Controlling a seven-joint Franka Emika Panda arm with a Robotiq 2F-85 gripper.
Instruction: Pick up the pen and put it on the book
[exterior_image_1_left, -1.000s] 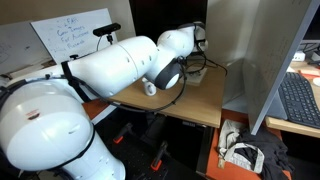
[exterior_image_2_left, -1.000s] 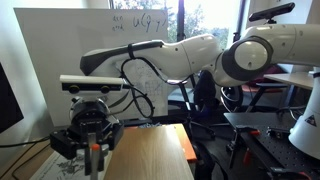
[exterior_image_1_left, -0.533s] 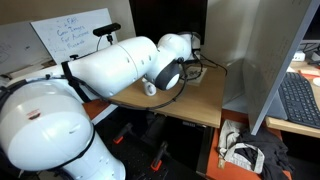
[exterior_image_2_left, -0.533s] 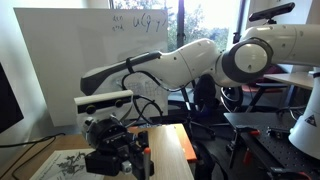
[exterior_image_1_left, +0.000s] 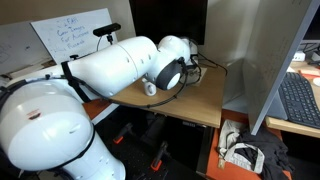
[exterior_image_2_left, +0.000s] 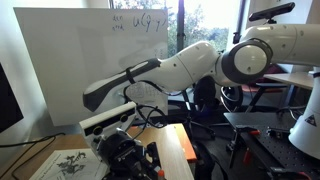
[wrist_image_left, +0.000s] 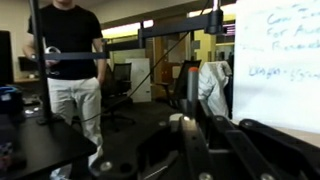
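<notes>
In an exterior view the arm (exterior_image_1_left: 120, 65) reaches from the foreground across the wooden table (exterior_image_1_left: 190, 105). Its working end is hidden behind the elbow, towards the table's far edge. A grey divider (exterior_image_1_left: 255, 70) stands at the right edge, with a keyboard (exterior_image_1_left: 298, 100) beyond it. The pen doesn't show here, and the book shows only in part.

In an exterior view from the opposite side, the gripper (exterior_image_2_left: 125, 158) hangs low over the table's near left corner as this camera frames it. It is a dark mass, so I cannot tell from this view whether its jaws are parted or closed, or whether anything is between them. Just beside it, on the wooden table, lies a white printed page (exterior_image_2_left: 65, 166) that is probably the book. The pen can barely be made out here; only an orange fleck shows on the gripper.

The wrist view looks level across the room instead of down. It shows a person (wrist_image_left: 70, 60) standing at left and a whiteboard (wrist_image_left: 275, 60) at right. The blurred fingers (wrist_image_left: 185, 150) sit along the bottom edge and hold a grey pen with an orange tip upright between them.

My judgement is that the step in hand is the carry near the book. The next move is opening the gripper to let go of the pen.
</notes>
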